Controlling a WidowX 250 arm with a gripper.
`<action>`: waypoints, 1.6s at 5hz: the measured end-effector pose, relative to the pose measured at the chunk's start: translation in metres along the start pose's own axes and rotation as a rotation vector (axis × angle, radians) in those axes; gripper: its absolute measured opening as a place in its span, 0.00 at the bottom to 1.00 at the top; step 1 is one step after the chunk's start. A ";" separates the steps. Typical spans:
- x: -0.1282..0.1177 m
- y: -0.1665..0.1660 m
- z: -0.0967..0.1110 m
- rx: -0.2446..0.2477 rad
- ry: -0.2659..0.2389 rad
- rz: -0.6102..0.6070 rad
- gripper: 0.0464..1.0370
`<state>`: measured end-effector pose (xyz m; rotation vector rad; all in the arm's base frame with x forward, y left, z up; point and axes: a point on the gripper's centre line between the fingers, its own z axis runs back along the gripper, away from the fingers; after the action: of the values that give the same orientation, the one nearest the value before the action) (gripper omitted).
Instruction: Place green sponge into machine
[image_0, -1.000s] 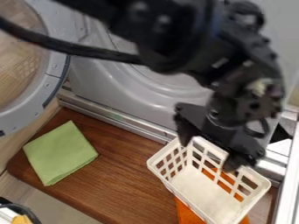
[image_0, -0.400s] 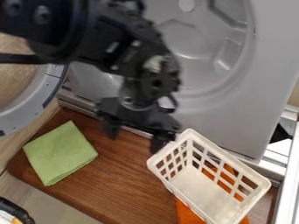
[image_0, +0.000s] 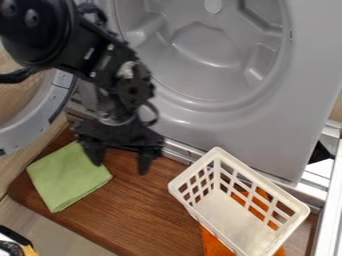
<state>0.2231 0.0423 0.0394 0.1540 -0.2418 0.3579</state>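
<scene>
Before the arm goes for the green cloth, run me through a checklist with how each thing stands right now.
1. End effector open: ok, gap between its fingers.
2. End effector centred over the cloth: not ok, it hangs toward the cloth's right side.
3. Fingertip height above the cloth: cannot tell.
4. Basket apart from the cloth: ok.
5. Door swung aside from the drum: ok.

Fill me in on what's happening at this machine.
The robot arm's open gripper hangs over the brown board, by the right edge of the folded green cloth, presumably the sponge to be loaded, and holds nothing. The cloth lies on the board, outside the open machine. The white basket sits off to the right, over something orange.
</scene>
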 end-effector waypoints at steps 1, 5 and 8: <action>0.012 0.008 -0.017 -0.002 0.033 0.024 0.96; 0.026 0.043 -0.089 0.030 0.095 0.094 0.96; 0.016 0.046 -0.131 0.031 0.078 0.142 0.96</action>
<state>0.2483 0.1156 -0.0775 0.1534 -0.1705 0.5078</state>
